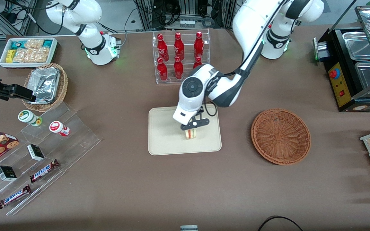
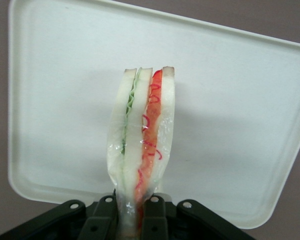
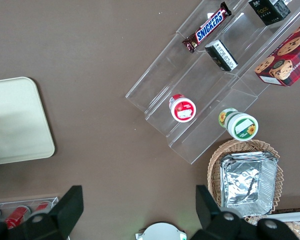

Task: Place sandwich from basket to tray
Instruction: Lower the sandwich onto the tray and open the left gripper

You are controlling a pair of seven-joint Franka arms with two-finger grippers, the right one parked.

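Note:
My left gripper (image 1: 191, 127) hangs over the cream tray (image 1: 162, 141), shut on the clear-wrapped sandwich (image 1: 191, 134). The wedge points down at the tray, and whether it touches the surface I cannot tell. In the left wrist view the sandwich (image 2: 142, 145) shows pale bread with green and red filling, its narrow end pinched between the black fingers (image 2: 104, 220), with the tray (image 2: 240, 125) beneath it. The reddish-brown wicker basket (image 1: 280, 136) sits beside the tray toward the working arm's end of the table, with nothing in it.
A clear rack of red bottles (image 1: 180, 56) stands farther from the front camera than the tray. Clear stepped shelves (image 1: 43, 154) with snack bars and cups, a tan basket of foil trays (image 1: 45, 86) and a white snack bin (image 1: 27, 51) lie toward the parked arm's end. A black appliance (image 1: 355, 70) stands at the working arm's end.

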